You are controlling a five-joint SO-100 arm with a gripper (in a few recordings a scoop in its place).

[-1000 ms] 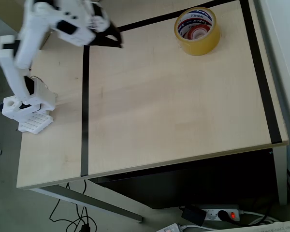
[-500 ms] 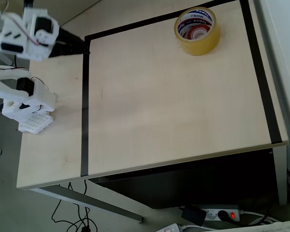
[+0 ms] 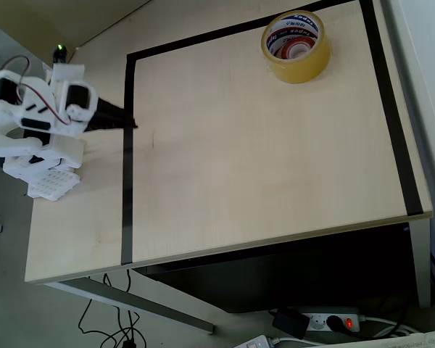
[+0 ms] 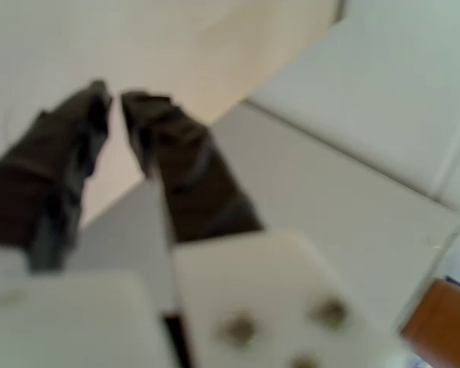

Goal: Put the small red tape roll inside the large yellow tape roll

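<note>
The large yellow tape roll (image 3: 305, 68) lies flat near the table's back right corner in the overhead view. The small red tape roll (image 3: 297, 46) lies inside its hole. My gripper (image 3: 133, 125) is far to the left, over the left black tape line, pointing right with its dark fingers together. In the blurred wrist view the gripper (image 4: 113, 93) has its two black fingers (image 4: 176, 169) nearly touching at the tips, with nothing between them.
Black tape lines (image 3: 126, 188) mark a rectangle on the light wooden table (image 3: 261, 174). The arm's white base (image 3: 40, 163) sits at the table's left edge. A power strip (image 3: 326, 320) and cables lie on the floor below the front edge.
The arm has swung from the table's back left down to the left and folded over its base. Both tape rolls have stayed put.
</note>
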